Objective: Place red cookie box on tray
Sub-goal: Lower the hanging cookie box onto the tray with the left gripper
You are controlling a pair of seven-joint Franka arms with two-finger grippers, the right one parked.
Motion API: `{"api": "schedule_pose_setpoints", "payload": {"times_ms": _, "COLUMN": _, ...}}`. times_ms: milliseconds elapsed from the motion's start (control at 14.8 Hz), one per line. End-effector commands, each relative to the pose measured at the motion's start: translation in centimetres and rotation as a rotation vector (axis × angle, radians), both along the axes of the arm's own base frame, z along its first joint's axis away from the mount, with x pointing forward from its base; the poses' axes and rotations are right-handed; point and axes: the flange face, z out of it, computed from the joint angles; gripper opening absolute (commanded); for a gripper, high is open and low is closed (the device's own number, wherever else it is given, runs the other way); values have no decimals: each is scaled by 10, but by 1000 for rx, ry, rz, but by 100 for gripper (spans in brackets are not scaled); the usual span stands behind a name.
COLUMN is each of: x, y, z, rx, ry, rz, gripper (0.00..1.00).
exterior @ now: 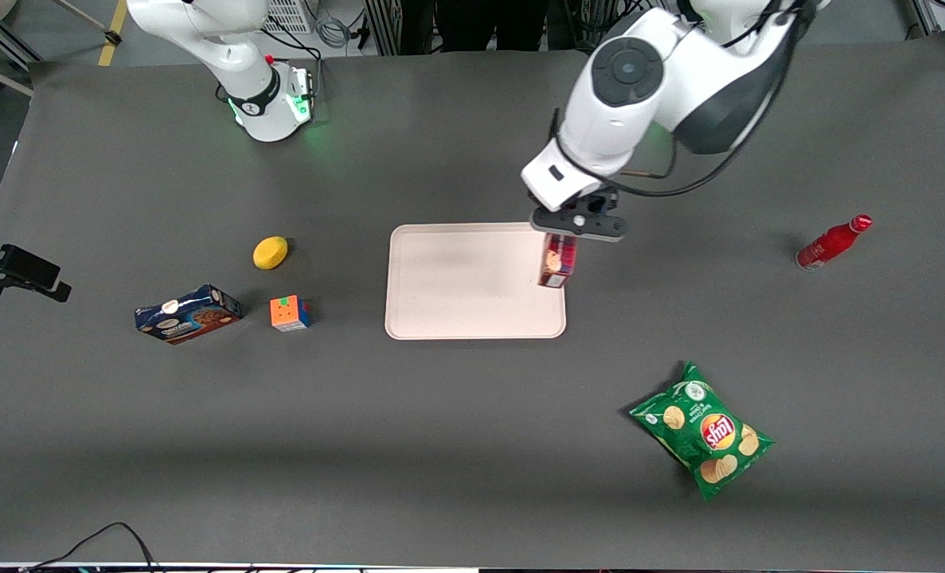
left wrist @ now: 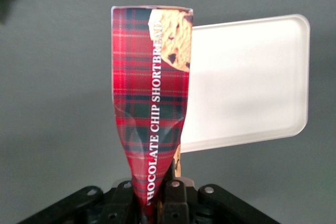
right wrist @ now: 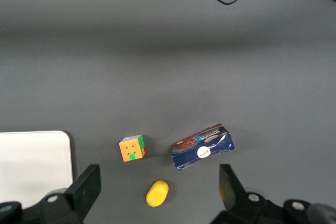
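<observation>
Red cookie box [exterior: 557,262], 1, pinched by gripper [exterior: 577,225] fingers above 1 tray [exterior: 456,318] edge.

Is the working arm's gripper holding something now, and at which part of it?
Yes. The gripper pinches the red cookie box at one narrow end, crushing the cardboard, so it hangs over the tray edge.

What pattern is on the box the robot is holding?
Dark red plaid on the red cookie box, clearest in the left wrist view; the gripper grips it.

Grey table [exterior: 456,446], tray [exterior: 472,318], chips [exterior: 703,430], bottle [exterior: 832,243]
</observation>
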Motion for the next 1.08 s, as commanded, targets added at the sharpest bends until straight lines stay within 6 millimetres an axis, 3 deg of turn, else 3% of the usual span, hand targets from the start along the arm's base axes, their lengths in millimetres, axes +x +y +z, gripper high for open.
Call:
{"api": "schedule_pose_setpoints", "payload": {"times_ms": 0, "x": -26, "y": -28, "z": -46, "rx": -62, "ry": -21, "rz": 147, "gripper": 0}}
{"api": "schedule_pose_setpoints", "payload": {"times_ms": 406, "x": -36, "y": -39, "z": -115, "rx": 25, "ry": -41, "rz": 205, "gripper": 0}}
{"api": "schedule_pose_setpoints", "payload": {"times_ms": 812, "x": -29, "y": -47, "z": -169, "rx": 46, "ry": -94, "rz": 125, "gripper": 0}}
{"api": "schedule_pose_setpoints", "payload": {"times_ms": 1014, "x": -16, "y": -45, "z": -191, "rx": 37, "ry": -121, "rz": 150, "gripper": 0}}
